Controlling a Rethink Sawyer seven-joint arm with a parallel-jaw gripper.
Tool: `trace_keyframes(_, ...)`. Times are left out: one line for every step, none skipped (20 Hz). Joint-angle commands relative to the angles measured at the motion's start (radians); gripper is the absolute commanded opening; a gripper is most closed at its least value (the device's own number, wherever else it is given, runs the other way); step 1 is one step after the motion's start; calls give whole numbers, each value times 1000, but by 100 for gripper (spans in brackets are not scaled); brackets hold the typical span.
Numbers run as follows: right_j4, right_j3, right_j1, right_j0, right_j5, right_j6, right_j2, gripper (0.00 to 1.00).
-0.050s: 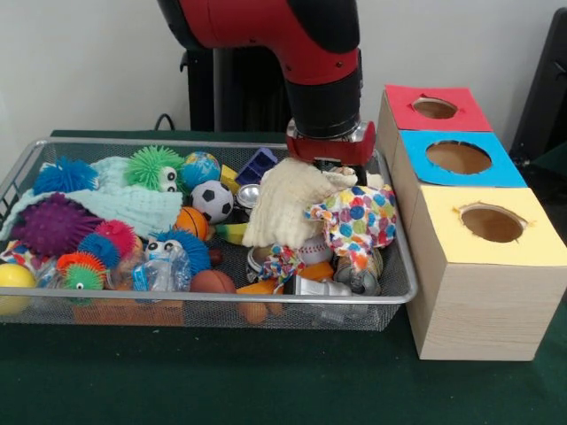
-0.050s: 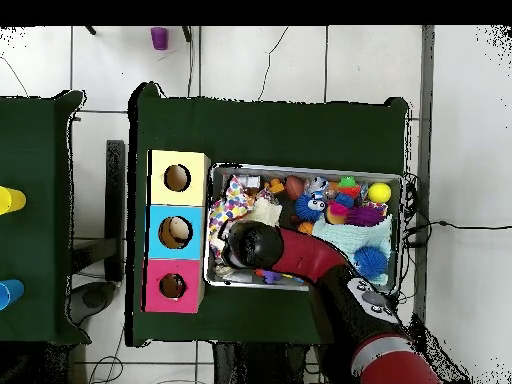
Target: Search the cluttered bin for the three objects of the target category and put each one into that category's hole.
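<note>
hovering low over the bin's (image 1: 394,292) box-side end, the gripper (image 1: 330,164), fingers hidden so i cannot tell their state, seems mid-search above the cream cloth (image 1: 283,199); next it must grasp and carry it to a hole (image 1: 458,157).

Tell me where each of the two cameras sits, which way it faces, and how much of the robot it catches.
Front view: sits low across the table, facing the wire bin and the three-hole box; the red and black arm drops in from the top, its gripper at the cream cloth.
Overhead view: above the table, looking straight down; the arm enters from the bottom edge over the bin.
Shared: bin, arm, and the yellow, blue and red holes.
</note>
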Motion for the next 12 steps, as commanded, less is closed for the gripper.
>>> trace_keyframes(15, 35, 47, 41, -83, 159, 32, 100)
trace_keyframes(15, 38, 48, 34, -92, 156, 40, 100)
trace_keyframes(16, 36, 46, 37, -87, 156, 34, 100)
trace_keyframes(16, 32, 48, 37, -82, 153, 29, 100)
trace_keyframes(19, 36, 44, 34, -77, 151, 30, 100)
trace_keyframes(20, 30, 41, 34, -65, 147, 26, 100)
trace_keyframes(22, 24, 38, 33, -53, 143, 22, 100)
trace_keyframes(23, 30, 19, 36, -36, 143, 15, 100)
trace_keyframes(25, 48, -13, 34, -14, 143, 12, 100)
trace_keyframes(27, 66, -45, 32, 8, 143, 8, 100)
trace_keyframes(32, 86, -85, 25, 44, 138, 7, 100)
trace_keyframes(32, 93, -125, 23, 89, 127, -4, 100)
